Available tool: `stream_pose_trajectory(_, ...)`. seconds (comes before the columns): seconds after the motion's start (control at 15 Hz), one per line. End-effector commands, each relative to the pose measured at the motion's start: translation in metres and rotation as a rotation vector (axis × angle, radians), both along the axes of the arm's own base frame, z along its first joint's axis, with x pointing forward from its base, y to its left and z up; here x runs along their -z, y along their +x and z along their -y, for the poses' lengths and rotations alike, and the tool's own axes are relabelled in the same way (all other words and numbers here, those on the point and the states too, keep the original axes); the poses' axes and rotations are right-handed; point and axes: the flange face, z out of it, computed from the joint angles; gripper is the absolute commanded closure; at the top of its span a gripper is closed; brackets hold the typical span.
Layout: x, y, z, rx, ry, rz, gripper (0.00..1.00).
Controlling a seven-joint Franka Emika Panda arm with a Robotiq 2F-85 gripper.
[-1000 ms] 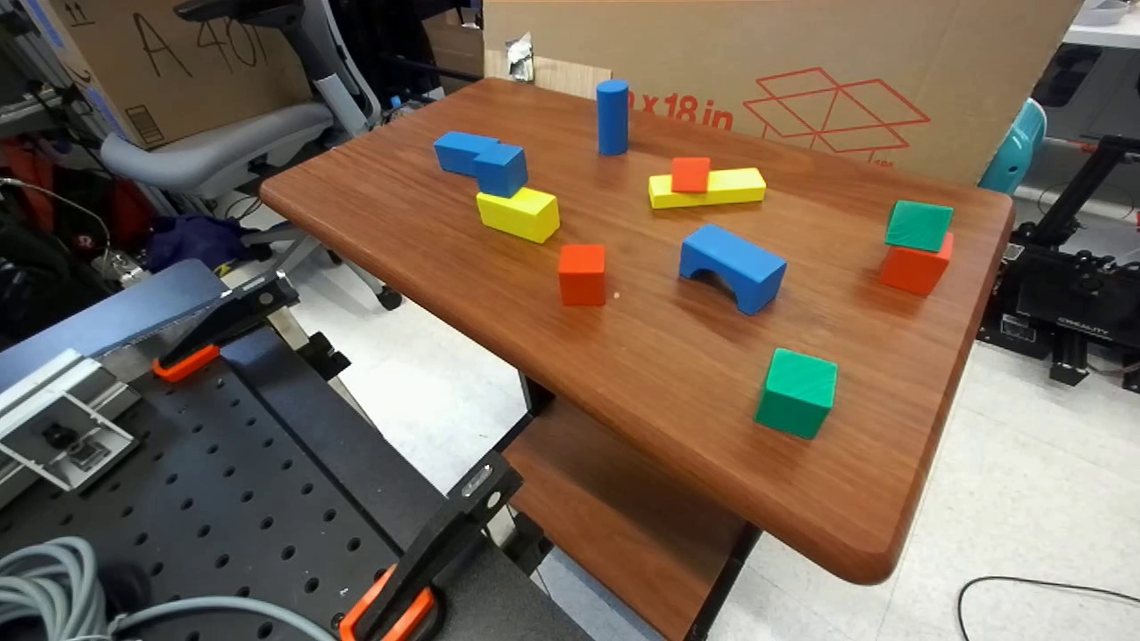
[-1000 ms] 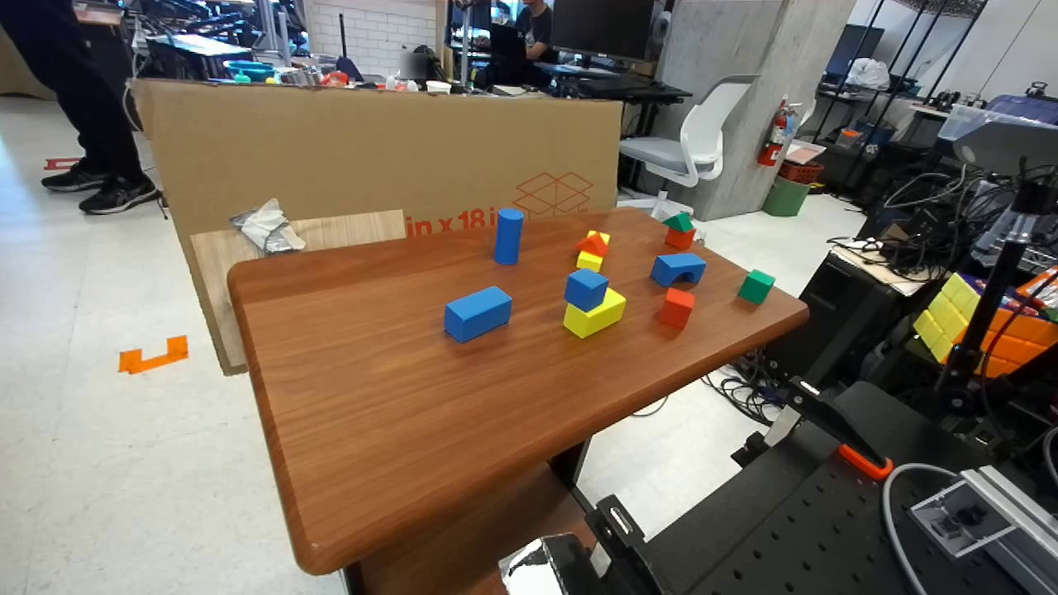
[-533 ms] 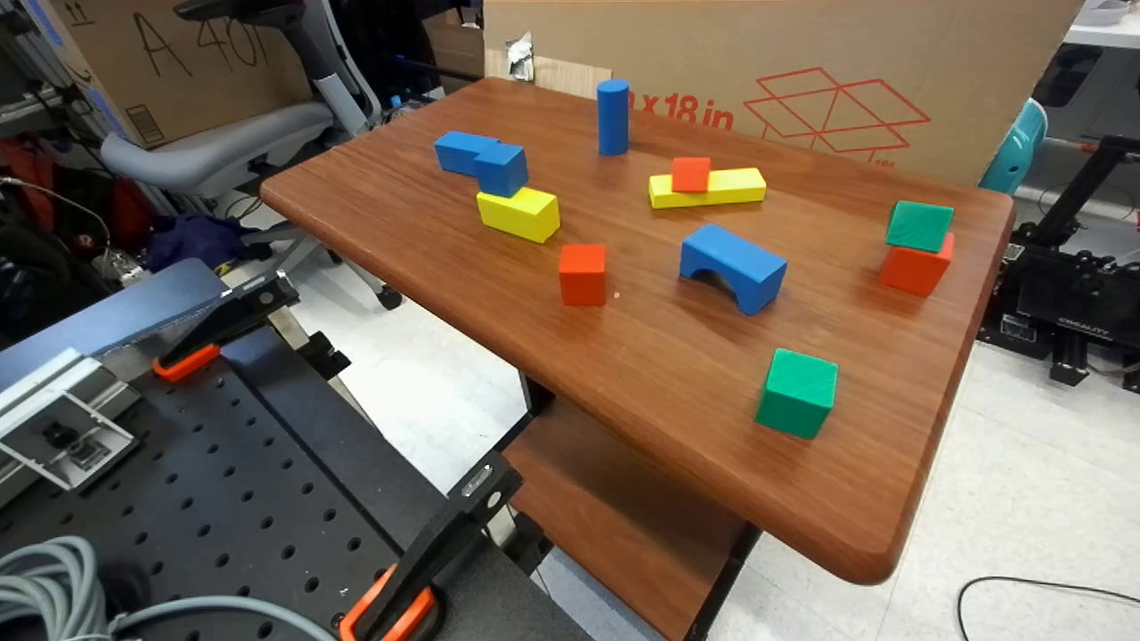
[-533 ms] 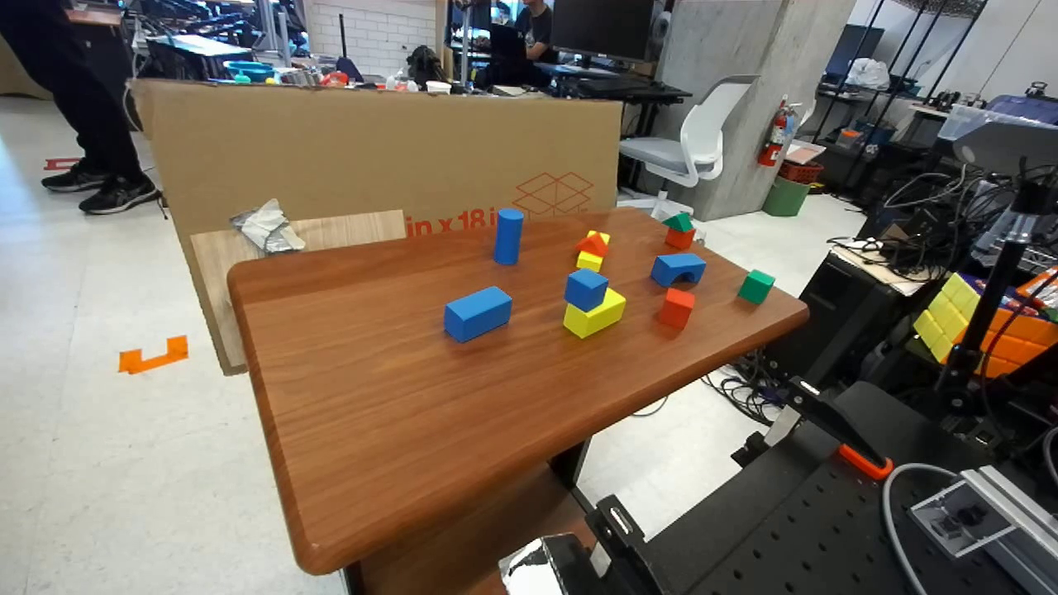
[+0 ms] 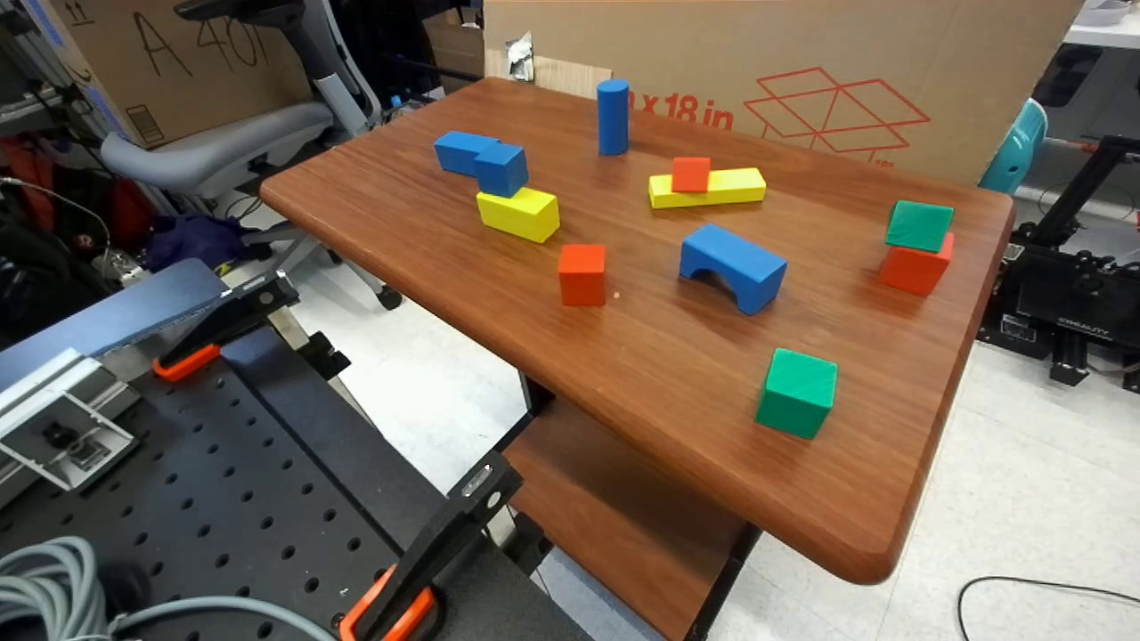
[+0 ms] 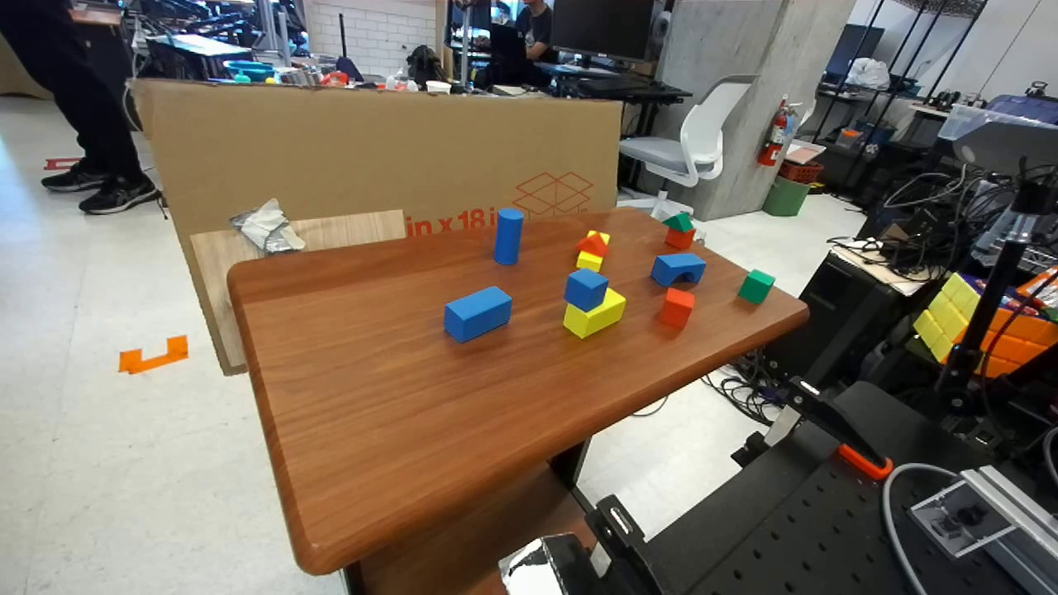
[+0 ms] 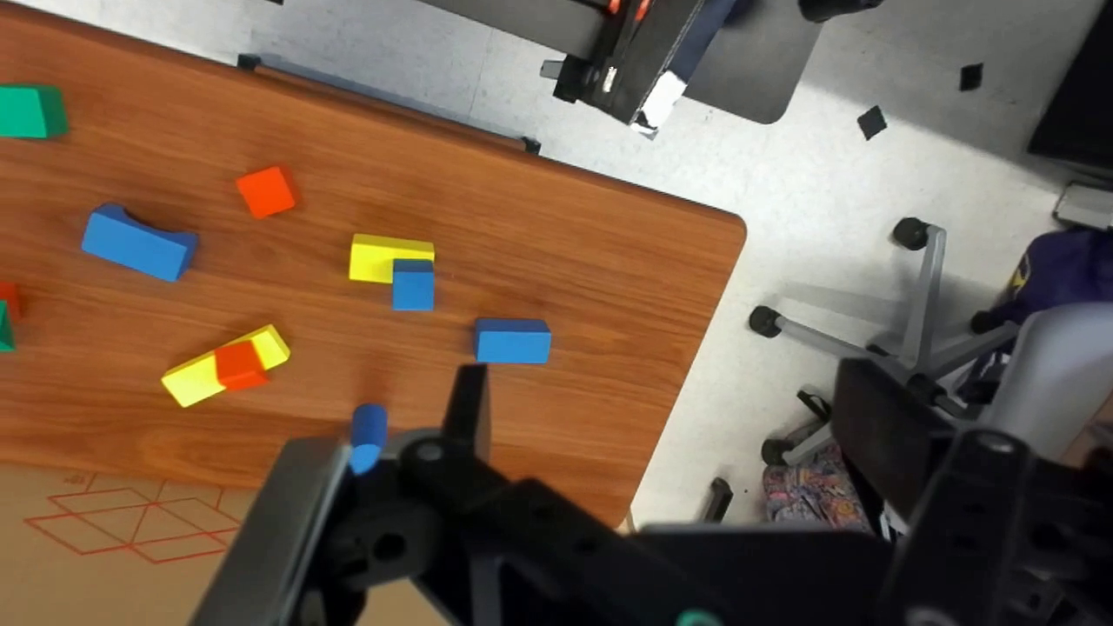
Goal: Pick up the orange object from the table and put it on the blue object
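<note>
A small orange-red cube stands alone on the wooden table, in both exterior views and in the wrist view. A tall, narrow blue block stands upright near the table's far edge, with nothing on it. It looks round, like a cylinder, and shows in both exterior views. In the wrist view the blue block is partly behind the gripper. My gripper is open and empty, its fingers wide apart, high above the table's end. It is out of view in both exterior views.
Also on the table: a blue arch, a green cube, a green piece on an orange-red block, a red piece on a yellow bar, a blue cube on a yellow block, a flat blue block. Cardboard stands behind.
</note>
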Motion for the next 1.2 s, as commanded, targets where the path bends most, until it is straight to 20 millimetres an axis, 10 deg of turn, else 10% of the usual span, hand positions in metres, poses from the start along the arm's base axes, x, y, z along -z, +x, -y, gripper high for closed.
stream_pose_trajectory(0.0, 0.022, 0.016, 0.029, -0.057, -0.022, 0.037, 0.0)
stream_pose_trajectory(1.13, 0.206, 0.075, 0.095, -0.098, -0.182, -0.105, 0.0)
